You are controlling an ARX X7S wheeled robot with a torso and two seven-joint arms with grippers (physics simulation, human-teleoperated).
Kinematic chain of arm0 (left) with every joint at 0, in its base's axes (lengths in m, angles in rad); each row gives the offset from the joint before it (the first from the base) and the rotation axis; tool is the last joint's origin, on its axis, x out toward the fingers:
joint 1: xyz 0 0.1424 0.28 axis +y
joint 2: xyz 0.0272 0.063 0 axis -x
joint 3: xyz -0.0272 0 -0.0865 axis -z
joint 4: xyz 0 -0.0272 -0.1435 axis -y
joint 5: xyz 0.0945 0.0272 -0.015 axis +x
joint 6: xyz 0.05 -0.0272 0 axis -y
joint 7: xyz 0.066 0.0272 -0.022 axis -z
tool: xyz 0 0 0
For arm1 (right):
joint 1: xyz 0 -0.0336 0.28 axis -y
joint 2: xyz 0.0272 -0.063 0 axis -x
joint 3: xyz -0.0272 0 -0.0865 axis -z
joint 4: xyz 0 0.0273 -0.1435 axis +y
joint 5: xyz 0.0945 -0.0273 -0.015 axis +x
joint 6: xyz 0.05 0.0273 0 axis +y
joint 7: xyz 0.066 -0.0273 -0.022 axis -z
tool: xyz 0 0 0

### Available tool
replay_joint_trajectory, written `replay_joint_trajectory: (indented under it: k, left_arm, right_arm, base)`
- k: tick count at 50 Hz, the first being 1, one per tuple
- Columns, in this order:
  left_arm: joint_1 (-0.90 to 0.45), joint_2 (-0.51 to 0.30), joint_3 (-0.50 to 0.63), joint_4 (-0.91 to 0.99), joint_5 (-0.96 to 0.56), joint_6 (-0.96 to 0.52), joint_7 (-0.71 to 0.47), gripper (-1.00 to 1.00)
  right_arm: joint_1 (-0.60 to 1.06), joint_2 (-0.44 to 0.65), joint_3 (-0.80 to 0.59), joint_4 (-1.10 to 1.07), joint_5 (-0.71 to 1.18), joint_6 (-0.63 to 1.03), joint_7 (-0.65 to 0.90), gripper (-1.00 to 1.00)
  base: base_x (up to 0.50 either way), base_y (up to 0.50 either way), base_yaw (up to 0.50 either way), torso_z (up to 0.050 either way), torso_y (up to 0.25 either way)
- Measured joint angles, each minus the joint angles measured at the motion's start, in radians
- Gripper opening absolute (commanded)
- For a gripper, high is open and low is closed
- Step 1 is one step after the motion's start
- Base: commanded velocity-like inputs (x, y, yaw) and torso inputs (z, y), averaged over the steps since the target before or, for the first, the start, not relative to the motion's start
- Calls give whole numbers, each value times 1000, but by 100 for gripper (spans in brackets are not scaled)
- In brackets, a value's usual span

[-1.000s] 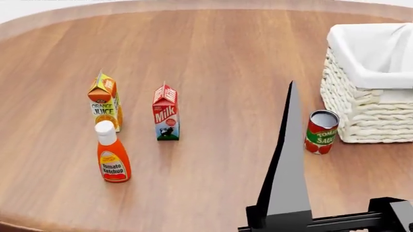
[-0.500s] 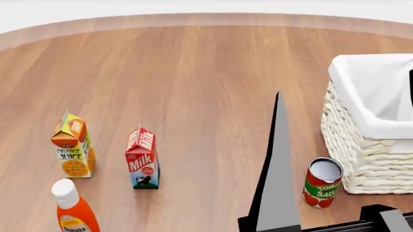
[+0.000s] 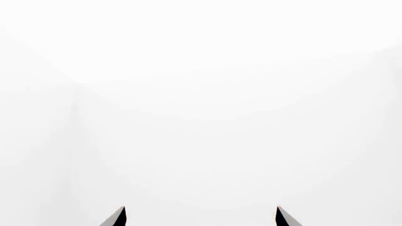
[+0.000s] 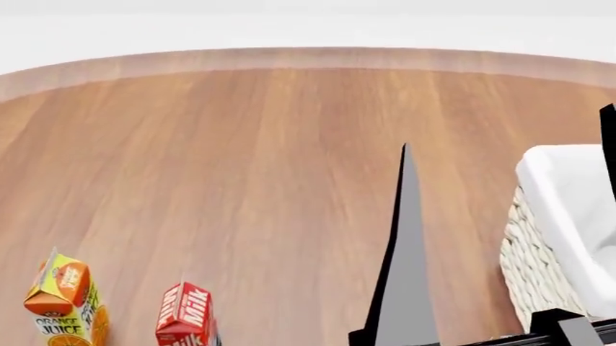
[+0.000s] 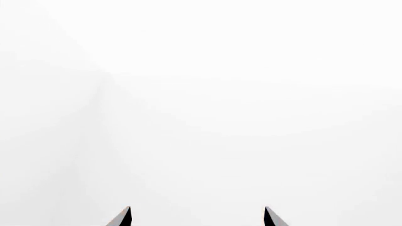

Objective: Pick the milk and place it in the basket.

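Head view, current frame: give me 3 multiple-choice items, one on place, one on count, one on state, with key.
1. Where does the milk stand relative to the orange juice carton?
A. On the robot's right of it
B. On the robot's left of it
C. Inside the basket

2. How many cartons show on the table?
A. One
B. Two
C. Four

3. What is in the left gripper and right gripper?
A. The milk
B. A can
C. Nothing

Key: 1 A, the milk sits right of the juice, far from the basket. 2 B, only milk and juice show. 3 C, both wrist views show spread fingertips with blank white between.
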Motion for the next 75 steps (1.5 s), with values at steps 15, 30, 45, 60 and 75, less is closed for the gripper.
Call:
replay_joint_trajectory:
  k: [15, 30, 45, 60, 75]
  left_arm:
    - [2, -3, 5, -2, 3, 7, -3, 100]
    - [6, -11, 5, -4, 2, 14, -8, 100]
    - [9, -20, 5, -5, -3, 17, -13, 100]
    - [13, -21, 9, -11, 0, 24, -15, 100]
    - [16, -23, 12, -16, 3, 30, -17, 100]
  right_arm:
    - [-8, 2, -9, 2, -11, -20, -2, 100]
    - [18, 5, -23, 8, -7, -1, 14, 100]
    - [107, 30, -41, 59, 87, 50, -18, 100]
    - [219, 89, -105, 148, 279, 139, -187, 100]
    - [244, 106, -214, 191, 271, 189, -391, 100]
  base:
    - [500, 0, 0, 0, 1]
    - [89, 0, 0, 0, 1]
    - [0, 0, 0, 0, 0]
    - [0, 0, 0, 0, 0]
    - [0, 0, 0, 0, 0]
